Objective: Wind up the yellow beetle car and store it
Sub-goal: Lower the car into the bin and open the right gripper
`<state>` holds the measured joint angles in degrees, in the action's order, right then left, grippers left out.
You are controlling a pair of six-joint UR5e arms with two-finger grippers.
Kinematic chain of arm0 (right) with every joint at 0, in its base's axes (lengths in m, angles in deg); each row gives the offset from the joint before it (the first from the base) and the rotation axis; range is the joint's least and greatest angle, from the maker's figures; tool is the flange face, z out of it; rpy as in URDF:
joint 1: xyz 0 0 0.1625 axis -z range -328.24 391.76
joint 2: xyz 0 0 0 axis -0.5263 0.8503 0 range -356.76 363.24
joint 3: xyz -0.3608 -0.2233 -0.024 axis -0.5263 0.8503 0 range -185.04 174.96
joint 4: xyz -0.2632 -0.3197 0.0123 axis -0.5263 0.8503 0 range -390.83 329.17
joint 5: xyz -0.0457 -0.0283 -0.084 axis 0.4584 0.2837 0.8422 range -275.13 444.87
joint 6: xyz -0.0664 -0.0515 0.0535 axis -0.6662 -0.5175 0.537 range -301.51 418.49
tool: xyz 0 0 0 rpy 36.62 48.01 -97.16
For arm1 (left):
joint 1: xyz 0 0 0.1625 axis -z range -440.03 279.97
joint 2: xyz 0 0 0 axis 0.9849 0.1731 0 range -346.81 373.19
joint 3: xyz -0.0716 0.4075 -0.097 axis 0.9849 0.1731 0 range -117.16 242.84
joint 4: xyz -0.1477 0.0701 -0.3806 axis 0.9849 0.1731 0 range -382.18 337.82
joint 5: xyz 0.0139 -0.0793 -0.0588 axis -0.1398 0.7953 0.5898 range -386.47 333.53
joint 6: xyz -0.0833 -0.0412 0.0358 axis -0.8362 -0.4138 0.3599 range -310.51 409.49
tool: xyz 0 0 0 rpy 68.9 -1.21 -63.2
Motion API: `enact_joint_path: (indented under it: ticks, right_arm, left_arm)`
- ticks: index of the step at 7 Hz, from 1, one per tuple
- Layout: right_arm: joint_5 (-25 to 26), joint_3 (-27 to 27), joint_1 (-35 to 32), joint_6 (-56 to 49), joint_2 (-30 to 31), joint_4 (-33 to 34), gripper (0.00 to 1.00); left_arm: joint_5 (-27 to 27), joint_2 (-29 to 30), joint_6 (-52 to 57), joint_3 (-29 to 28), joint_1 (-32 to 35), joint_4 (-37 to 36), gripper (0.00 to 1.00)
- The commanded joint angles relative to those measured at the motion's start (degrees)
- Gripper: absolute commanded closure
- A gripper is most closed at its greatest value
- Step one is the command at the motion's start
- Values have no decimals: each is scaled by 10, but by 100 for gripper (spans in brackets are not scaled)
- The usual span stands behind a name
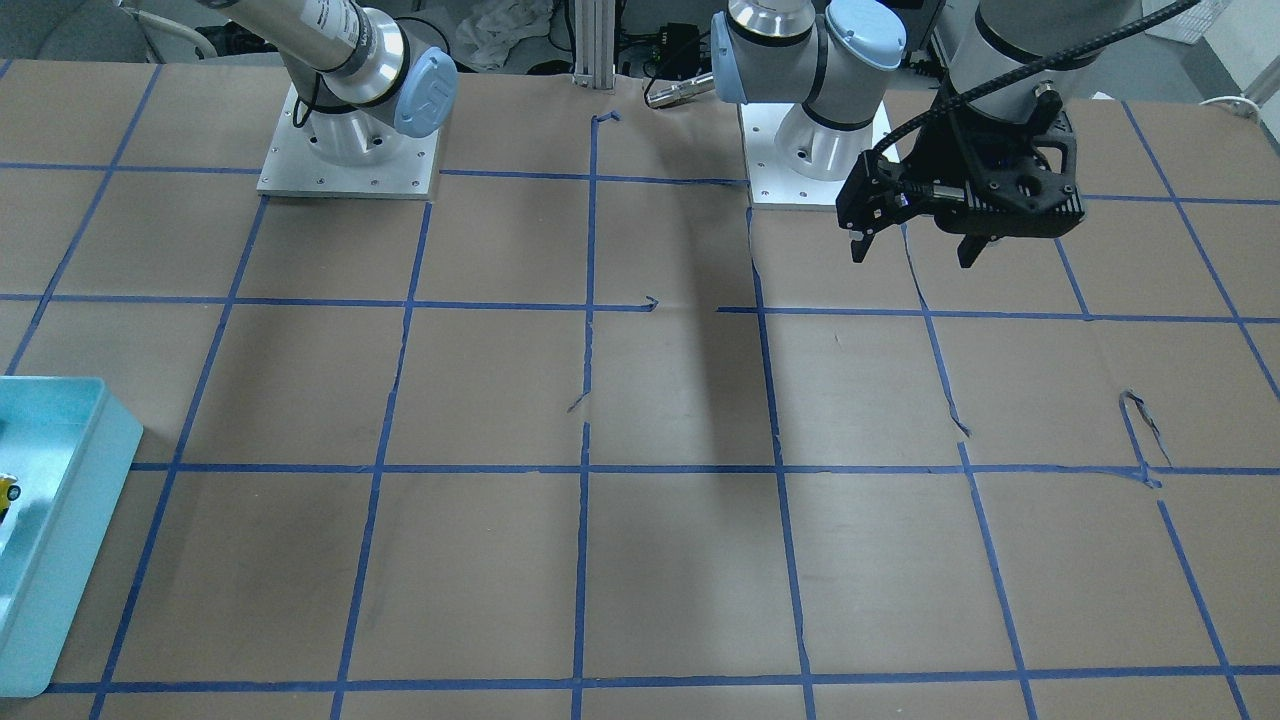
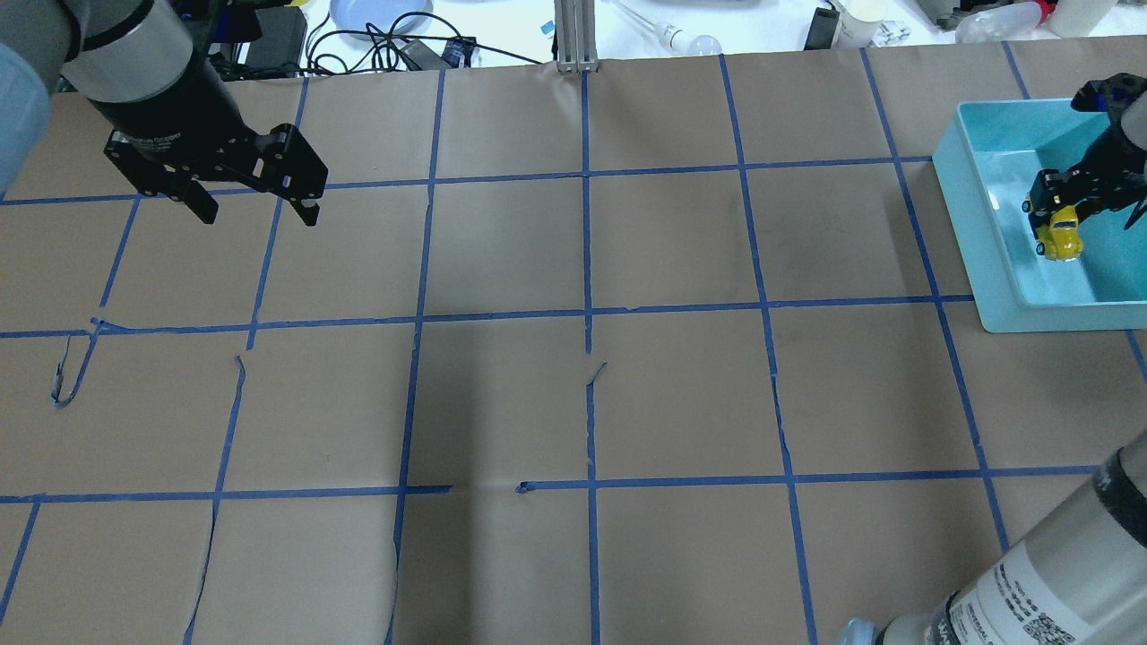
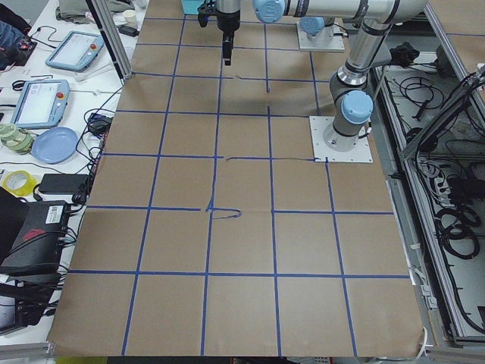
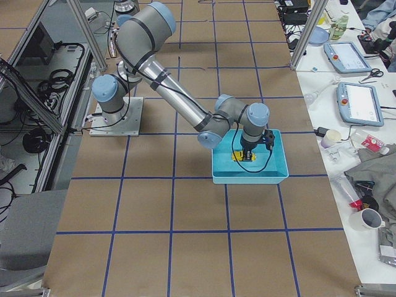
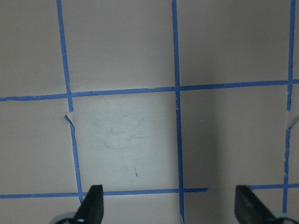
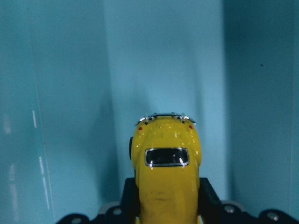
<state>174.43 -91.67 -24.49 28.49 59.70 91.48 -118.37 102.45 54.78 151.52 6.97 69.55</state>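
Inside the teal bin, at the table's far right corner from the robot's seat: one yellow beetle car, clamped in the right gripper.

- Location: the car is within the bin walls, over the floor. Whether the wheels touch the floor cannot be told.
- Right gripper: fingers pressed against the car's two flanks, body pinched between them.
- Left gripper: jaws spread wide and empty, hanging above the paper-covered table on the opposite side, well apart from the bin.
- Orientation: in the right wrist view the long axis runs straight away from the camera. The end with the chrome bumper and two small red dots, probably the tail, leads. The dark window faces the lens. In the overhead view the long axis lies roughly toward and away from the robot, with the bumper end farther from the robot.
- Handling, as judged: light, rigid and small, much narrower than the jaw span. The glossy rounded shell is likely slippery, and the free wheels would let it roll once set down.
- Best hold, as judged: across the flanks at mid-body, as at present, keeping clear of the wheels and bumper trim.
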Motion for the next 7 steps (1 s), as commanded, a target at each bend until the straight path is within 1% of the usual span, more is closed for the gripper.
enact_joint_path:
  ticks: [1, 2, 3, 4, 6, 7]
  right_arm:
    - [3, -4, 0, 1, 1, 0, 61]
    - [7, -2, 0, 2, 4, -1, 47]
    - [7, -3, 1, 1, 7, -9, 0]
    - [7, -1, 0, 2, 24, -16, 0]
    - [2, 2, -13, 4, 96, -97, 0]
    - [1, 2, -44, 6, 152, -148, 0]
  left_arm:
    - [0, 0, 5, 0, -2, 0, 0]
    - [0, 0, 6, 0, -2, 0, 0]
    - [0, 0, 6, 0, -2, 0, 0]
    - [0, 0, 6, -2, -3, -1, 0]
    - [0, -3, 6, 0, -3, 0, 0]
    - [0, -1, 7, 0, -3, -1, 0]
